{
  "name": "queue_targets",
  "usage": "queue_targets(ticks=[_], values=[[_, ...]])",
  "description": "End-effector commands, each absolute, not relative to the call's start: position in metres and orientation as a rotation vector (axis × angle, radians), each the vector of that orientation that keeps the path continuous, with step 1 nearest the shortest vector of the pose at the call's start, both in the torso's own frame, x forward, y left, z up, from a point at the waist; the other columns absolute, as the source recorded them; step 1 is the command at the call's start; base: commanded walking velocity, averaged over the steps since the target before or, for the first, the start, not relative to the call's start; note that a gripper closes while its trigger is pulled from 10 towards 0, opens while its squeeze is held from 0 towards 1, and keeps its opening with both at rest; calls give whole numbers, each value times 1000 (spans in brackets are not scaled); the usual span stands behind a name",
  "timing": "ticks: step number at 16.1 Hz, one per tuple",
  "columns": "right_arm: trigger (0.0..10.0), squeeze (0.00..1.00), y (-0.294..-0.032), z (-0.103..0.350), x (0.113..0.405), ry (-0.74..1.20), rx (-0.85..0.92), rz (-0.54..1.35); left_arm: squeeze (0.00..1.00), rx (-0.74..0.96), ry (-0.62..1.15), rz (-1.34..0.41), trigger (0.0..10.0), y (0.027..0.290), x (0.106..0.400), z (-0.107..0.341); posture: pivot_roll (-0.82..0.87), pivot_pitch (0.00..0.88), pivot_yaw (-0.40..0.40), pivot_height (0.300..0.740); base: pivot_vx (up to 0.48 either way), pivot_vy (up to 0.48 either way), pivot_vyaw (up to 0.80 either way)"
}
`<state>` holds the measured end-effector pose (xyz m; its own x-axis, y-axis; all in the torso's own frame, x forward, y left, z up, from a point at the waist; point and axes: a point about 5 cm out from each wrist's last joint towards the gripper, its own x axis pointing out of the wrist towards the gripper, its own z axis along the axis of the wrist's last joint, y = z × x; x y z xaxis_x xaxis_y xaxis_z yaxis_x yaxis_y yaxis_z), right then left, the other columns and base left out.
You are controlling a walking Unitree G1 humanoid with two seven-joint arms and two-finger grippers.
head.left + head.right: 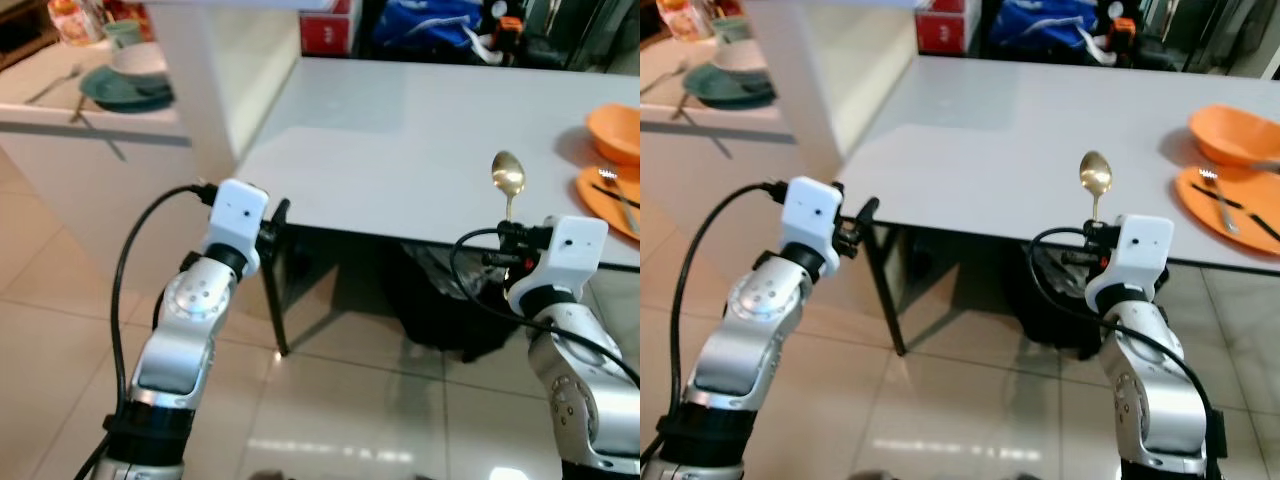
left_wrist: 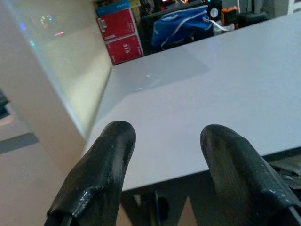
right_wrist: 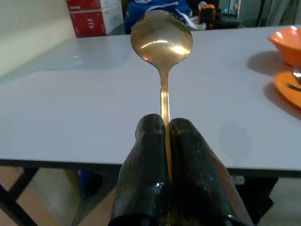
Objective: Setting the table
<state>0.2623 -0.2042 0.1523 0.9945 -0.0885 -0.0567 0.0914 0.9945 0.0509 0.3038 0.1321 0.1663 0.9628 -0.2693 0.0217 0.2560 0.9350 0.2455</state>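
**Gold spoon held at the near edge of a grey table**

Gold-coloured metal spoon [image 3: 161, 40]: pinched by its handle between the two black fingers of the right gripper [image 3: 165, 129], which are pressed together on it. It points out along the fingers, bowl foremost, over the near edge of the table. From the head views the bowl stands above the tabletop, not touching it.

Pale grey rectangular table with dark legs [image 1: 400, 150]: broad bare top before the robot.

Left gripper [image 2: 162, 136]: fingers spread apart, nothing between them, held just short of the table's near left corner and aimed across the top.

Orange bowl [image 1: 1230, 135]: on the table at the far right.

Orange flat plate [image 1: 1215, 205]: just in front of the bowl, near the table's front edge. A silver fork [image 1: 1218, 198] lies on it, beside a dark slender utensil, possibly a knife; the view is too small to be sure.

Teal plate [image 1: 125, 88]: on a pale side counter [image 1: 60, 125] to the far left, well apart from the table.

Red boxes [image 2: 118, 33] and a blue bag [image 2: 181, 24]: beyond the table's far edge.

Black bag-like mass [image 1: 440, 300]: on the tiled floor under the table.
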Motion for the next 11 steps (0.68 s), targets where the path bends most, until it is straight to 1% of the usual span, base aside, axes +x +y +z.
queue_targets(ticks=[1,4,11], values=[[10000,0,-210,154,260,43,49,-130,0,248,-57,-288,10000,128,304,166,73,41,75,740,0,-480,0],[10000,0,-205,155,263,36,58,-123,0,253,-61,-284,10000,131,305,168,77,43,72,740,0,-480,0],[10000,0,-207,156,266,33,59,-124,0,259,-60,-286,10000,131,306,167,76,43,71,740,0,-480,0]])
